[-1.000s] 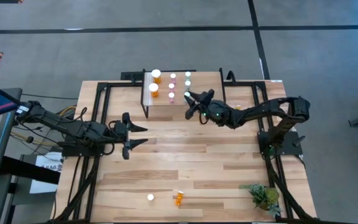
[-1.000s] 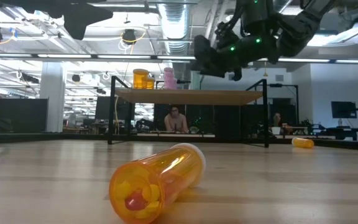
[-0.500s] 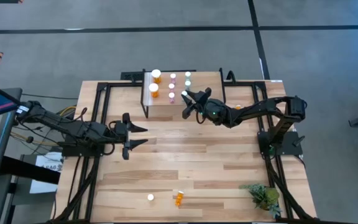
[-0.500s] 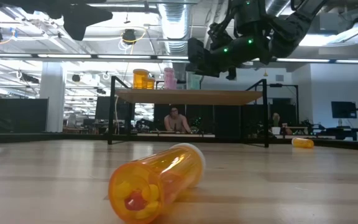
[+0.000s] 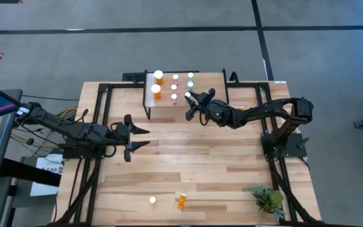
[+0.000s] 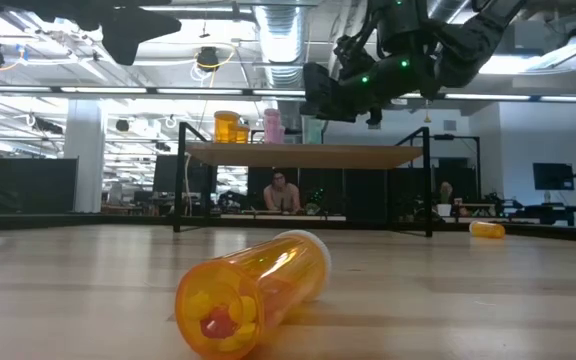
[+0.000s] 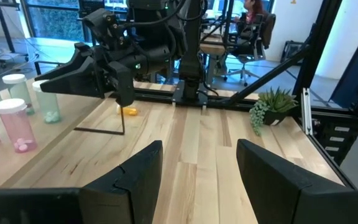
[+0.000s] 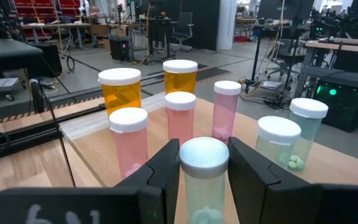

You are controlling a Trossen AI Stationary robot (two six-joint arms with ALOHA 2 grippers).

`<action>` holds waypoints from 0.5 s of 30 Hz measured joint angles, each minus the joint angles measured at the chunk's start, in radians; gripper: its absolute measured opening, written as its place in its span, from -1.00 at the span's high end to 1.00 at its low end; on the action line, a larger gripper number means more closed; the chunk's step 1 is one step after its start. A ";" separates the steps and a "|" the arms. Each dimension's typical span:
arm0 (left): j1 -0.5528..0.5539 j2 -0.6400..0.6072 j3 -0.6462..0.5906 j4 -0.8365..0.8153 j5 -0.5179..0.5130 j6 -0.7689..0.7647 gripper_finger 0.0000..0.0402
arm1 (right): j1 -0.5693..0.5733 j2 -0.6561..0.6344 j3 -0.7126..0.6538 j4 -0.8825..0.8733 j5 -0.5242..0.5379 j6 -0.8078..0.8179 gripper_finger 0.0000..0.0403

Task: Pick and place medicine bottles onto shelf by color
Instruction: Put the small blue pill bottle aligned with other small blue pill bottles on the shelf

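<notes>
The right gripper (image 5: pixel 190 104) reaches over the near right part of the shelf (image 5: pixel 162 108), which stands at the far middle of the table (image 5: pixel 188 157). Its fingers (image 8: pixel 164 163) are closed on a teal bottle (image 8: pixel 202 180) with a white cap, held upright between them. On the shelf beyond it stand two wide orange bottles (image 8: pixel 120 90) at the far left end, three pink bottles (image 8: pixel 181 118) in the middle and two more teal bottles (image 8: pixel 306 127) to the right. From above, their white caps form three rows by color.

The left gripper (image 5: pixel 141 137) hovers over the left middle of the table, well apart from the shelf, its fingers (image 7: pixel 132 177) half open and holding nothing.

Near the front edge of the table, an orange bottle (image 5: pixel 181 201) lies on its side with pills inside, and a white cap (image 5: pixel 152 200) sits just to its left. Another small orange bottle (image 6: pixel 487 229) lies on the table to the right of the shelf. A green plant (image 5: pixel 268 200) stands at the near right corner.
</notes>
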 joint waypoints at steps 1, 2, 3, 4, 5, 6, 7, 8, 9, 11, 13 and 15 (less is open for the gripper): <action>0.000 0.000 0.000 0.000 0.000 0.000 0.03 | 0.000 -0.008 0.000 -0.021 0.000 0.000 0.36; 0.000 0.000 0.000 0.000 0.000 0.000 0.03 | 0.000 -0.019 0.000 -0.039 0.000 0.000 0.36; 0.000 0.000 0.000 0.000 0.000 0.000 0.03 | 0.000 -0.026 0.000 -0.048 0.001 0.000 0.36; 0.000 0.000 0.000 -0.001 0.000 0.000 0.03 | 0.000 -0.030 -0.001 -0.049 0.001 0.003 0.36; 0.000 0.000 0.000 -0.002 0.000 0.000 0.03 | 0.000 -0.034 -0.001 -0.052 0.001 0.007 0.36; 0.000 0.000 0.000 -0.002 0.000 0.000 0.03 | 0.000 -0.039 -0.001 -0.053 0.001 0.009 0.36; 0.000 0.000 0.000 -0.002 0.000 0.000 0.03 | 0.000 -0.042 -0.002 -0.054 0.001 0.011 0.36; 0.000 0.000 0.000 -0.002 0.000 0.000 0.03 | -0.001 -0.043 -0.002 -0.053 0.001 0.011 0.36; 0.000 0.000 0.000 -0.002 0.000 0.000 0.03 | -0.002 -0.043 -0.002 -0.053 0.001 0.011 0.36; 0.000 0.000 0.000 -0.002 0.000 -0.001 0.03 | -0.007 -0.043 -0.002 -0.056 0.000 0.025 0.36; 0.000 0.000 0.000 -0.002 0.000 -0.001 0.03 | -0.012 -0.044 -0.002 -0.075 0.000 0.051 0.36; 0.000 0.000 0.000 -0.002 0.000 -0.001 0.03 | -0.017 -0.044 -0.001 -0.098 0.001 0.072 0.36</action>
